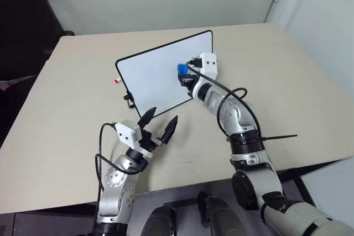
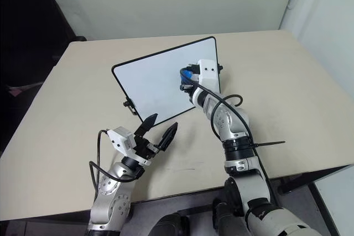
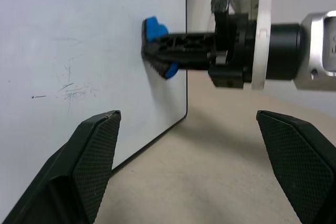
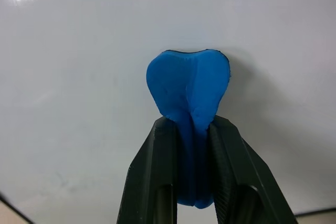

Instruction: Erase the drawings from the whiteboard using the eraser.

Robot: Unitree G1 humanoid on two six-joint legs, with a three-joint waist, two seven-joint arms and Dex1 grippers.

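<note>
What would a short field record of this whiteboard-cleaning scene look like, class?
Whiteboard: stands tilted on the table
Eraser: blue, pinched in the right gripper, pressed to the board's face
Drawings: no blue scribble visible; only faint grey marks
Left gripper: jaws open, holds nothing, in front of the board

head views overhead, wrist views near whiteboard [image 1: 160,75]

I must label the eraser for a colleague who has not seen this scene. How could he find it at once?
Find the whiteboard standing tilted on the table. Near its right edge, the right gripper presses a small block against the white face. That block is the eraser: the only bright blue thing there, squeezed between two black fingers.
</note>
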